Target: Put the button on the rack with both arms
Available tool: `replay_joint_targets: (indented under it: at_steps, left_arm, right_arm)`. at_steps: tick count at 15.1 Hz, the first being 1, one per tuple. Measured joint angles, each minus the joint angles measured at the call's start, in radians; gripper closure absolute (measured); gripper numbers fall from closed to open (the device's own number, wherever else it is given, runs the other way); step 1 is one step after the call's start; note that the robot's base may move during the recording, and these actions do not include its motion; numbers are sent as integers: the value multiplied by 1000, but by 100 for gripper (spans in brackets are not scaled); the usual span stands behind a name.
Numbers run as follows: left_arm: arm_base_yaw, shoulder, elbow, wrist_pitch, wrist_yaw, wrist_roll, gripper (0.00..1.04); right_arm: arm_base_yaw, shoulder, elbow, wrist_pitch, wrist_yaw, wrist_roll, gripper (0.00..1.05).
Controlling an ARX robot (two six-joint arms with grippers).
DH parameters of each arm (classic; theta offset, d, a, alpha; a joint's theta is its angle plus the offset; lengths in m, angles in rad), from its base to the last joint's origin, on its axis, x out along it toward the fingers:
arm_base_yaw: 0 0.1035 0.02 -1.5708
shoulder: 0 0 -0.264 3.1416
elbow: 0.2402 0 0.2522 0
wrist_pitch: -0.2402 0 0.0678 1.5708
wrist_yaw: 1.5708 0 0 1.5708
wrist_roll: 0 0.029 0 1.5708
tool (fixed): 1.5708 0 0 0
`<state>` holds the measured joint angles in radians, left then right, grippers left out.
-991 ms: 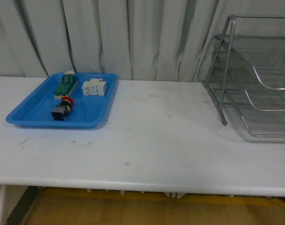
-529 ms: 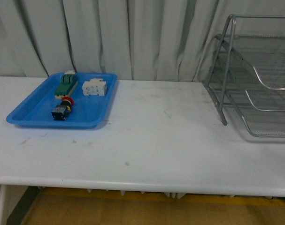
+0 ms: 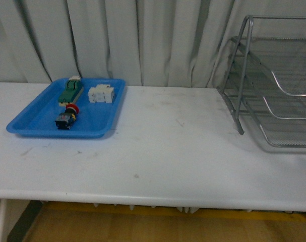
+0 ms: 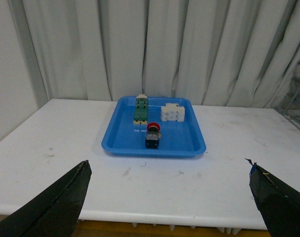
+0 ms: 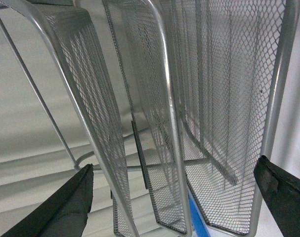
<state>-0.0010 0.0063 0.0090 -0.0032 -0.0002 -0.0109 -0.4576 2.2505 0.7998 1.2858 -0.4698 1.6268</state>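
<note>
The button (image 3: 67, 117), red-capped with a blue-and-black body, lies in the blue tray (image 3: 37, 118) at the table's left; the left wrist view shows the button (image 4: 152, 135) straight ahead, well beyond the fingertips. My left gripper (image 4: 169, 170) is open, hovering over the table's near edge with nothing between its fingers. The silver wire-mesh rack (image 3: 273, 85) stands at the right. My right gripper (image 5: 174, 170) is open, close up against the rack (image 5: 154, 98), whose mesh tiers fill the right wrist view. Neither arm appears in the front view.
In the tray, a green-and-white block (image 3: 71, 91) and white terminal blocks (image 3: 101, 94) sit behind the button. Grey curtains (image 3: 142, 40) hang behind the white table (image 3: 173, 146), and the table's front edge drops off to a wooden floor.
</note>
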Motion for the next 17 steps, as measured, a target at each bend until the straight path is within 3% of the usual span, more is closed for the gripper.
replay_joint_targets:
  at_steps: [17]
  left_arm:
    - [0, 0, 0, 0, 0, 0, 7]
  right_arm:
    - [19, 76, 96, 0, -70, -158, 6]
